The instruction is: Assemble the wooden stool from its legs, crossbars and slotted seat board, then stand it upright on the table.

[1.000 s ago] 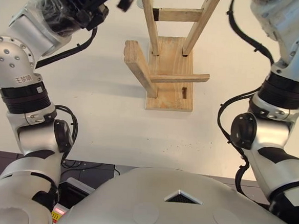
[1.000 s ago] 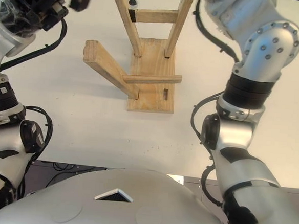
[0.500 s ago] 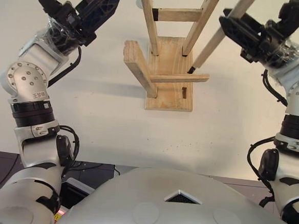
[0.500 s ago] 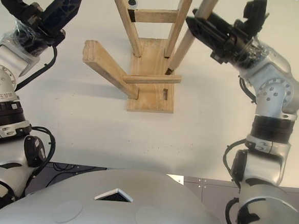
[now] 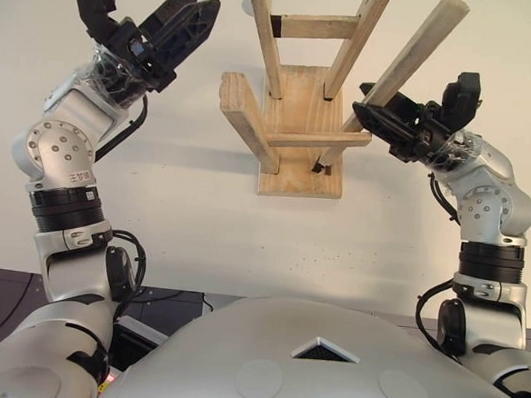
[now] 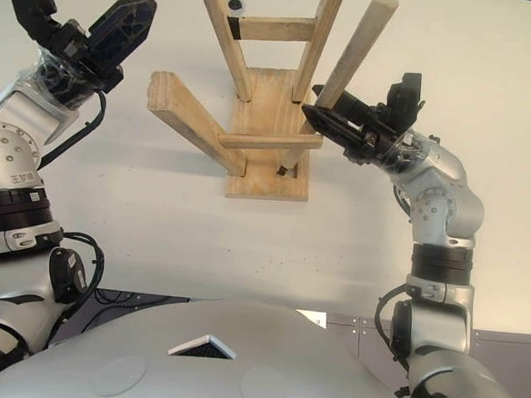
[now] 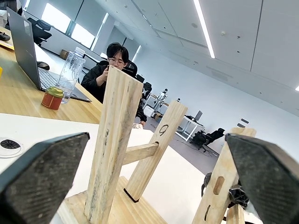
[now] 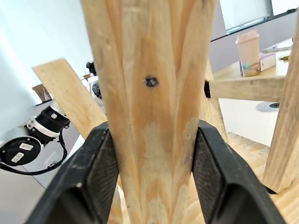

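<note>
Wooden and long, the loose leg [image 5: 409,56] is pinched tight in the right gripper [image 5: 370,113], just right of the seat board [image 5: 296,181], which lies flat on the white worktop [image 5: 183,202]. The leg slants. Its bottom tip is down at the near right slot [image 5: 327,164], and its top leans up and away to the right. I think it must be tipped straighter to go in. The left gripper [image 5: 142,13] hangs spread wide, holding nothing, up on the left and farther from that slot.
</note>
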You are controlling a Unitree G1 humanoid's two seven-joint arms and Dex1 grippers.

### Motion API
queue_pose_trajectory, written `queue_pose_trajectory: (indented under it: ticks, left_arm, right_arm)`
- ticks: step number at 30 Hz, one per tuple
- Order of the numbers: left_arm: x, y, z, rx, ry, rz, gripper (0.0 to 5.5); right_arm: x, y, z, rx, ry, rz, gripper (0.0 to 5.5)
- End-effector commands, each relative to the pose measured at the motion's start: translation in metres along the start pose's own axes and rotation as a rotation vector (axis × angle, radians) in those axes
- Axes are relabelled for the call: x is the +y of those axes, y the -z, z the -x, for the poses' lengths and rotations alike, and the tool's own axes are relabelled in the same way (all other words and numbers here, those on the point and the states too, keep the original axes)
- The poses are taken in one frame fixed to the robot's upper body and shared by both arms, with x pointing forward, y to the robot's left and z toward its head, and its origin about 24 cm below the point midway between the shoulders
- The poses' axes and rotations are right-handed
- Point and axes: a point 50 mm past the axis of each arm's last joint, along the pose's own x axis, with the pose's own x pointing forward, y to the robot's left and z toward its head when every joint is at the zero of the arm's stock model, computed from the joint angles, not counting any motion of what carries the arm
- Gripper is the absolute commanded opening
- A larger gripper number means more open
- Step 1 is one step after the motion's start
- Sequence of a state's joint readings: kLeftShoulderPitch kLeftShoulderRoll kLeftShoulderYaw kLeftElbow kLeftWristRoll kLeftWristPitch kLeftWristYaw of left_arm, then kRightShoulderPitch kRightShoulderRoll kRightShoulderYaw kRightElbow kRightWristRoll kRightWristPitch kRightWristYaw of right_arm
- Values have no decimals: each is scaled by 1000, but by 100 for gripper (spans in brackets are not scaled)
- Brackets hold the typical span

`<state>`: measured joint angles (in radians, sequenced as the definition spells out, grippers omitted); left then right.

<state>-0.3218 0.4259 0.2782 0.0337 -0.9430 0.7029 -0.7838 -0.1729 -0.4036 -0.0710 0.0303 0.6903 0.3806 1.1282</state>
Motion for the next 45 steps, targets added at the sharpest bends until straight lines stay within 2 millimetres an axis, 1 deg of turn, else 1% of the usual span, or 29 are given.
queue_pose_trajectory:
  ticks: [1, 6, 11, 14, 18, 23, 29, 35, 38, 41, 43, 45]
  left_arm:
    - [2, 1, 2, 16, -17, -7, 540]
    - [1, 5, 4, 23, -23, -8, 540]
    - [2, 6, 4, 26, -22, -9, 540]
    - [1, 7, 3, 32, -18, -10, 540]
    - [1, 8, 3, 37, -17, -13, 540]
    - [-1, 15, 2, 33, -18, -11, 540]
    - [-4, 21, 3, 28, -19, -1, 540]
    - [-5, 23, 3, 24, -21, 4, 540]
    - [-4, 21, 3, 8, -26, 15, 540]
    - [-2, 20, 5, -2, -36, 24, 540]
    - [-2, 20, 5, 0, -36, 25, 540]
    - [-2, 20, 5, 3, -34, 23, 540]
  right_arm:
    - [-3, 7, 10, 85, 16, 39, 203]
    - [-7, -2, 29, 143, 25, 81, 203]
    - [-7, 4, 44, 282, -31, 78, 202]
    - [-9, 12, 49, 374, -67, 117, 202]
    - [-16, 9, 55, 489, -114, 188, 202]
    - [-21, -6, 45, 610, -212, 260, 202]
    - [-9, -17, 25, 614, -331, 346, 202]
    - [2, -13, 16, 617, -373, 414, 202]
    - [3, -11, 14, 601, -374, 439, 202]
    - [1, -3, 14, 594, -351, 471, 202]
    - [1, 3, 12, 573, -329, 439, 202]
    - [-1, 4, 10, 554, -294, 412, 202]
